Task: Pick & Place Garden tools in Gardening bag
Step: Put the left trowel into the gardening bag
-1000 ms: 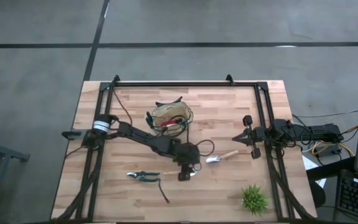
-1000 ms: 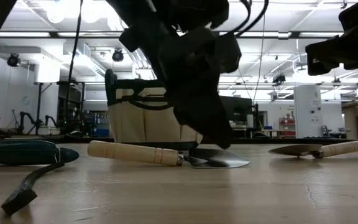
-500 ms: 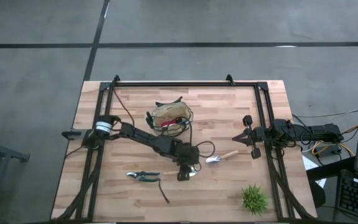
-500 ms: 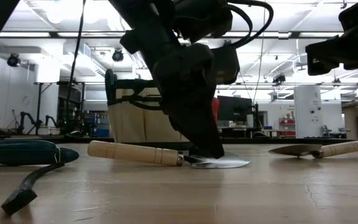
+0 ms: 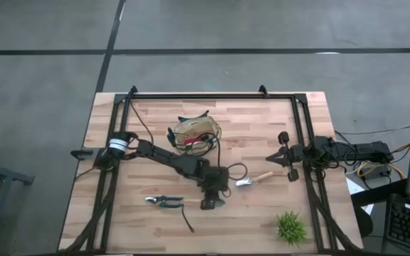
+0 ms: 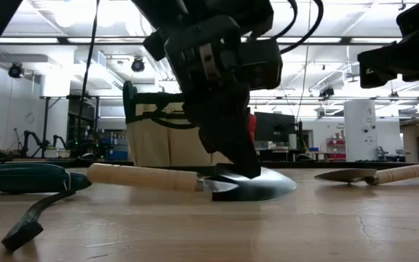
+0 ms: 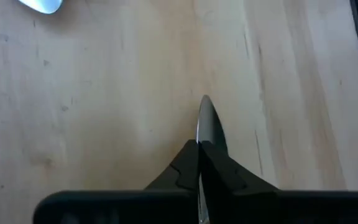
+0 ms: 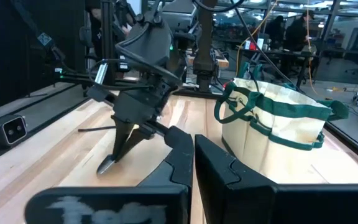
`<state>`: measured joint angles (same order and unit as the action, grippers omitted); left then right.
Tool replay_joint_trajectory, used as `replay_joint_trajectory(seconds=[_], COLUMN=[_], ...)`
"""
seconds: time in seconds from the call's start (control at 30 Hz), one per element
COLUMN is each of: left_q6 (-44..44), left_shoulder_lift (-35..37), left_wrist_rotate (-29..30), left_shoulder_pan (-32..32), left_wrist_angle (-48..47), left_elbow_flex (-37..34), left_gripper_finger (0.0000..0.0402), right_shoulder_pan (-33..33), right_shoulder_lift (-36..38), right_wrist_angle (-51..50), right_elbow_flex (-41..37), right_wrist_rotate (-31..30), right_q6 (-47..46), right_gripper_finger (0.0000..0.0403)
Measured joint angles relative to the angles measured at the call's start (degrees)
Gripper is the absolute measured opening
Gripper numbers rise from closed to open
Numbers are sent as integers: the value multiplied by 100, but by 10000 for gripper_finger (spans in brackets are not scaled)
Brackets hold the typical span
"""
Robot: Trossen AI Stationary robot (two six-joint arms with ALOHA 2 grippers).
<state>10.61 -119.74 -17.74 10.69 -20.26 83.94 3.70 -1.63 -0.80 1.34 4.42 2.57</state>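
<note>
Wooden table with a black frame. Left arm reaches across toward the front middle; right arm waits at the right edge.

Tan bag with green trim sits upright at back centre, well apart from the loose tools. Something red shows at its rim but is too small to name from above. In the low view the bag is partly hidden behind the left arm.

Left gripper is down at the table, fingers pinched on the blade of a trowel. From above the gripper covers part of it. Low view: it lies flat, long axis across the picture, wooden handle to the left, blade under the fingers. In the left wrist view only a thin silver edge pokes out between the closed fingers.

Second trowel lies free to the right, handle toward the right arm.

Green-handled pruners lie left of the gripper.

Green plant at front right.

Right gripper: fingers together, holding nothing.
</note>
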Motion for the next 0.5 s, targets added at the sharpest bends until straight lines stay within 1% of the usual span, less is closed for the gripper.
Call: replay_joint_trajectory(seconds=[0.1, 0.17, 0.27, 0.4, 0.5], left_q6=[-111, -205, -325, -448, -479], left_shoulder_lift=[28, 115, 339, 750, 1056], left_wrist_rotate=[-16, 92, 385, 1030, 1365], left_shoulder_pan=[1, 7, 0, 12, 70], left_wrist_angle=[-28, -40, -53, -185, -147], left_elbow_flex=[79, 111, 109, 108, 30], left_gripper_finger=[5, 3, 2, 2, 1], right_shoulder_pan=[0, 2, 2, 2, 2], right_shoulder_lift=[0, 0, 0, 2, 0], right_wrist_angle=[-2, -2, 1, -2, 0], right_elbow_flex=[0, 0, 0, -2, 0], right_wrist_rotate=[-1, 0, 1, 0, -1], right_q6=[0, 0, 0, 0, 0], right_gripper_finger=[8, 8, 8, 8, 8])
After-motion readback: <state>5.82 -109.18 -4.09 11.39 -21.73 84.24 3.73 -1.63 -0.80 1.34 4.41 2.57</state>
